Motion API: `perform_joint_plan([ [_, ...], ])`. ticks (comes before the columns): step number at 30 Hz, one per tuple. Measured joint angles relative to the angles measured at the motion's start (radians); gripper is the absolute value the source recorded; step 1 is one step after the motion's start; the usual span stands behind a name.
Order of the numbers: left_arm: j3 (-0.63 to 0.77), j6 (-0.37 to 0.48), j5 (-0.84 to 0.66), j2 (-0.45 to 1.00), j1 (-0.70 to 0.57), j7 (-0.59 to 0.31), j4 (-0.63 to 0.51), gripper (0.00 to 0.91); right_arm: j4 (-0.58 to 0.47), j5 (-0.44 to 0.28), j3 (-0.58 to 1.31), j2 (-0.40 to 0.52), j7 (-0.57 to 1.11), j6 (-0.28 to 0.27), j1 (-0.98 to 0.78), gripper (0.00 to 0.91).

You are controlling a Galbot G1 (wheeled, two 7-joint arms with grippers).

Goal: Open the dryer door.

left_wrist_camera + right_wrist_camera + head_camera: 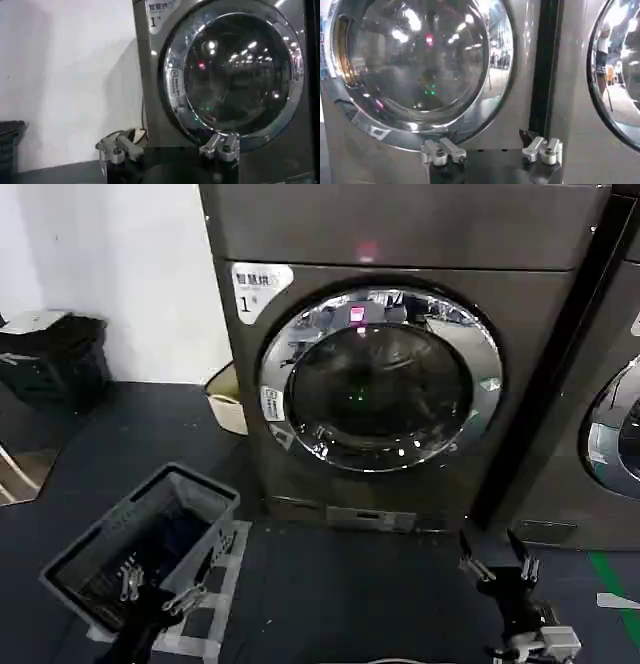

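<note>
While both arms hang low near the floor, the dryer door (pixel 380 379) sits shut in the front of the dark grey machine (pixel 400 244), straight ahead and above them, its chrome ring flush against the panel beside the white "1" sticker (pixel 258 287). Farthest left, a black bin (pixel 55 354) stands by the white wall. Nearer, a grey laundry basket (pixel 150 534) rests on the dark floor, and the left gripper (pixel 155 594) hovers at its near edge, fingers spread apart and holding nothing. Right of the basket, below the door's right side, the right gripper (pixel 498 567) waits with its fingers likewise released. At the far right, the neighbouring machine's door (pixel 615 429) is also closed.
</note>
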Motion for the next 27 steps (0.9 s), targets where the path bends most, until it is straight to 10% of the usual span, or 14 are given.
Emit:
perform_joint_plan([
  [13, 0.000, 0.005, 0.060, -0.005, 0.004, 0.025, -0.011, 0.907, -0.063, 0.238, 0.006, -0.307, -0.217, -0.031, 0.178, 0.907],
  [27, -0.005, -0.010, 0.061, -0.038, 0.024, 0.020, -0.020, 0.907, -0.280, 0.257, -0.404, -0.517, -0.235, -0.006, 0.548, 0.907],
])
